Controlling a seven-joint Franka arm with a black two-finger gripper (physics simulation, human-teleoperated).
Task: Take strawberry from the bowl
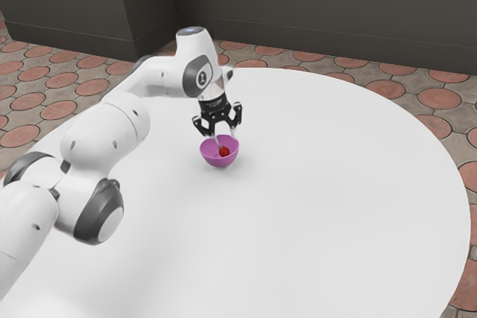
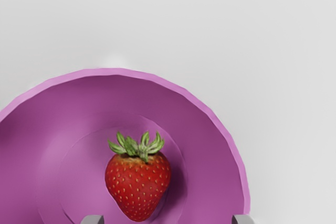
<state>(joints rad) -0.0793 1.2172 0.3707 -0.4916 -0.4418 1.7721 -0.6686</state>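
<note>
From the exterior view's left to its right: a round, purple-pink bowl (image 1: 216, 161) stands on the white tabletop (image 1: 320, 184) and holds one strawberry (image 2: 137, 182), glossy red, dotted with pale seeds, tapering to a blunt tip, crowned with curling green leaves (image 2: 139, 147). Over the bowl, the end effector (image 1: 226, 139) is released, fingers spread apart.

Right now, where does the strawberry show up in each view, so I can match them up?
Exterior view: near the middle, the strawberry is a small red spot inside the purple bowl.
Wrist view: the strawberry lies on the bowl's inner floor, green leaves and seeds showing.
Shared landmark: the purple bowl's rim, around the strawberry in both.
</note>
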